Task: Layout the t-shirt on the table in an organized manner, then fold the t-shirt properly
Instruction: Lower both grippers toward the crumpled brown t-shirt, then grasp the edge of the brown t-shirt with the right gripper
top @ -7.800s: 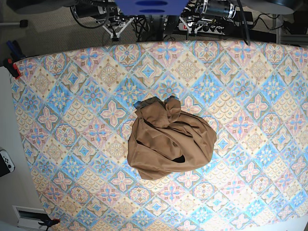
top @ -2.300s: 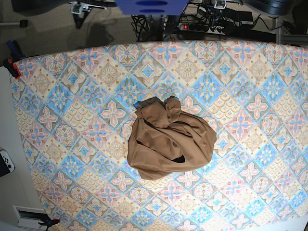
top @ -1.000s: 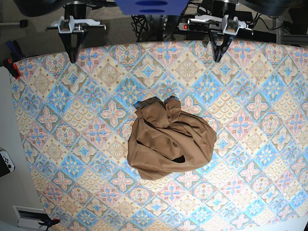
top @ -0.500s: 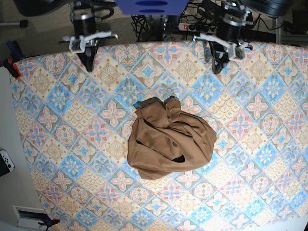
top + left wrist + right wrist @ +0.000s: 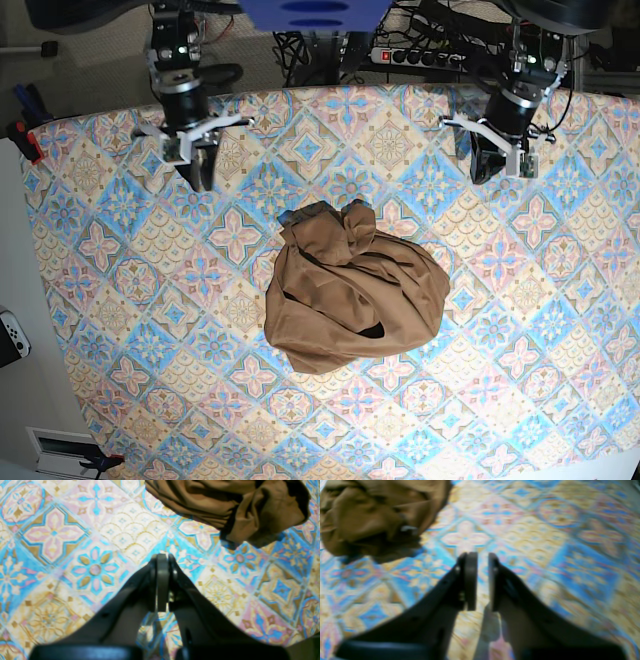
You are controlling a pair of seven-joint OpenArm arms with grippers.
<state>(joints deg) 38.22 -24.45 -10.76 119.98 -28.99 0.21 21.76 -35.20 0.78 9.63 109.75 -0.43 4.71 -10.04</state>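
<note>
The tan t-shirt (image 5: pixel 350 290) lies crumpled in a heap at the middle of the patterned table (image 5: pixel 120 300). My right gripper (image 5: pixel 203 180) hovers over the table behind and to the left of the heap. In the right wrist view its fingers (image 5: pixel 482 555) stand a narrow gap apart with nothing between them, and the t-shirt (image 5: pixel 377 512) shows at the upper left. My left gripper (image 5: pixel 483 168) hangs behind and to the right of the heap. Its fingers (image 5: pixel 162 556) are pressed together and empty, with the t-shirt (image 5: pixel 225 502) ahead at the upper right.
A game controller (image 5: pixel 12 337) lies on the white surface past the table's left edge. A red clamp (image 5: pixel 25 135) grips the far left corner. Cables and a power strip (image 5: pixel 420 55) sit on the floor behind the table.
Both arms have come forward from the table's back edge toward the t-shirt. The right gripper's fingers have parted slightly. The t-shirt has not moved.
</note>
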